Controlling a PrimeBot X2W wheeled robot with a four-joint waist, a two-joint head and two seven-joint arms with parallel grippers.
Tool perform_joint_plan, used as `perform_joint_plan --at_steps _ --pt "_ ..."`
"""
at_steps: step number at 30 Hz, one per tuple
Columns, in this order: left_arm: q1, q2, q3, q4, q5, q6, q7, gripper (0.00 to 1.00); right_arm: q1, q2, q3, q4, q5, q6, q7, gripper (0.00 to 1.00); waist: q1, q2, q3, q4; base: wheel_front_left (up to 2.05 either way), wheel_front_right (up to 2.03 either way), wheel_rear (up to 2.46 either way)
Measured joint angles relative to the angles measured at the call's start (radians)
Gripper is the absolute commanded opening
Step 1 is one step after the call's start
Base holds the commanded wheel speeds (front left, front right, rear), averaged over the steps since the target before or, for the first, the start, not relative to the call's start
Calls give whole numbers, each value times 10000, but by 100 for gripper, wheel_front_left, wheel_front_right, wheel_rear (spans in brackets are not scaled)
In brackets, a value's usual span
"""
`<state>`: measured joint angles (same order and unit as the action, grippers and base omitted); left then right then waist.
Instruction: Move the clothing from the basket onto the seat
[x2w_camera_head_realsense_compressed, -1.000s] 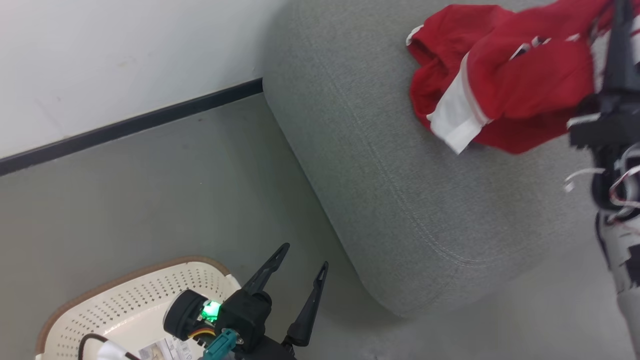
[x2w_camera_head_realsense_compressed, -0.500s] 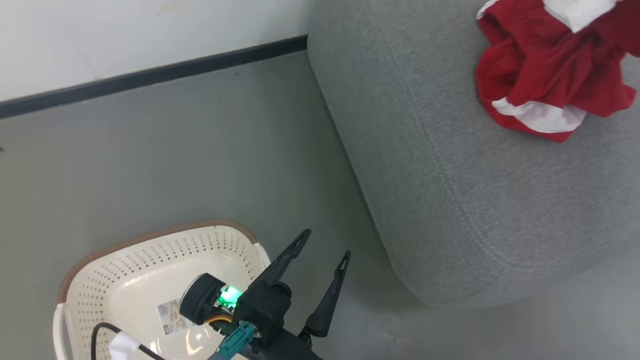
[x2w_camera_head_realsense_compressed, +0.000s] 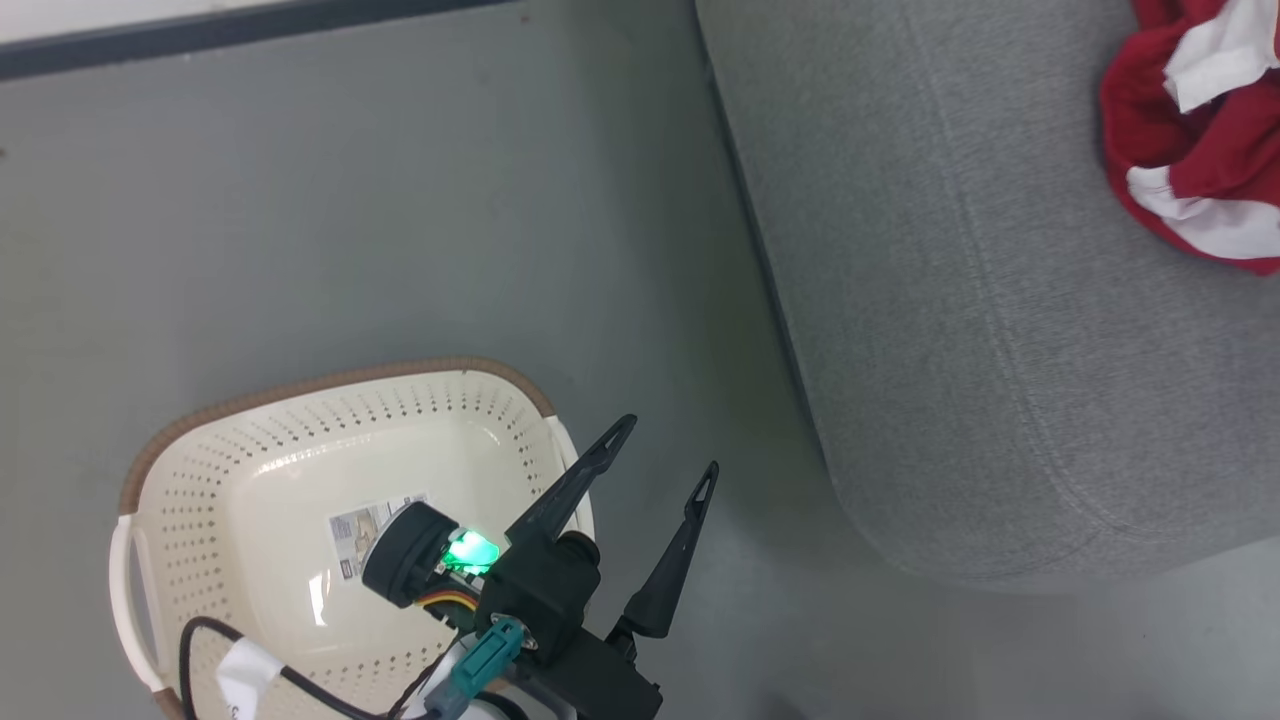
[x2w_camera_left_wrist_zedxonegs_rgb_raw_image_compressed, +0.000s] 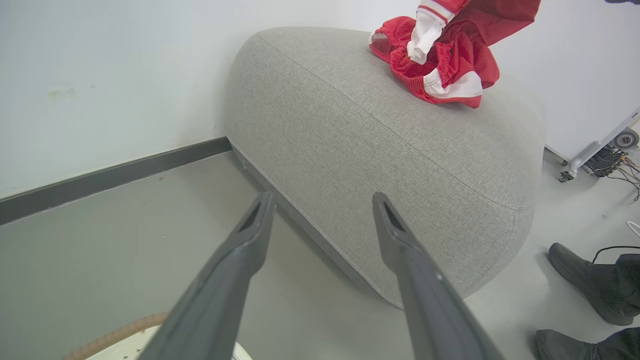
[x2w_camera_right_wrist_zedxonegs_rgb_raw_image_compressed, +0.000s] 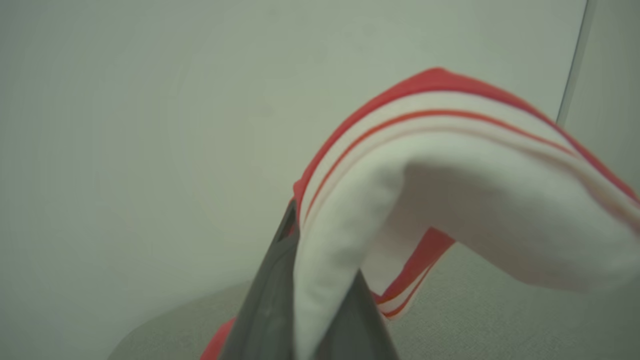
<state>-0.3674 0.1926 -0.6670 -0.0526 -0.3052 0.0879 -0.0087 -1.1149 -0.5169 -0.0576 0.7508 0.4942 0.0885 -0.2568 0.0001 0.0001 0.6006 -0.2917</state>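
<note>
Above the seat (x2w_camera_head_realsense_compressed: 960, 350), pinched clothing (x2w_camera_right_wrist_zedxonegs_rgb_raw_image_compressed: 450, 200) in the closed right gripper (x2w_camera_right_wrist_zedxonegs_rgb_raw_image_compressed: 324, 239) for dropping, left gripper (x2w_camera_head_realsense_compressed: 671, 443) open beside the basket (x2w_camera_head_realsense_compressed: 330, 385).

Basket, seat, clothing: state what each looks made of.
The basket: probably moulded plastic, glossy cream; sheen inside, punched round holes; brown rim looks woven. The seat: grey woven upholstery, matte, visible weave and stitched seam. The clothing: soft red-and-white fabric, crumpling in loose folds.

clothing (x2w_camera_head_realsense_compressed: 1130, 110): red, broad white stripes. basket (x2w_camera_head_realsense_compressed: 420, 400): cream, dotted with hole rows, brown woven rim. seat (x2w_camera_head_realsense_compressed: 980, 300): flecked grey weave. floor (x2w_camera_head_realsense_compressed: 350, 200): plain grey.
</note>
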Motion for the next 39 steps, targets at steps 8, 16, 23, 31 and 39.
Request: perform_joint_plan --at_steps 8,16,23,31,39 --pt "-417 -67 -71 130 23 -13 61 100 -321 96 105 1425 73 86 2 0 0 1 741 266 0 0 0" --pt "-444 -94 -65 345 23 -90 -19 100 -701 171 203 2364 104 144 215 31 0 0 952 439 0 0 0" --pt "-559 -247 -8 759 15 -90 -291 100 -859 217 416 2986 86 222 207 100 -1 0 747 477 0 0 0" --pt "-566 -476 -12 1172 -65 -178 -560 100 -784 393 669 3590 84 263 303 100 -1 0 265 515 0 0 0" --pt "-551 -640 2 1498 -161 -180 -830 100 -343 692 1014 3946 102 349 922 100 -2 -2 -314 502 0 0 0"
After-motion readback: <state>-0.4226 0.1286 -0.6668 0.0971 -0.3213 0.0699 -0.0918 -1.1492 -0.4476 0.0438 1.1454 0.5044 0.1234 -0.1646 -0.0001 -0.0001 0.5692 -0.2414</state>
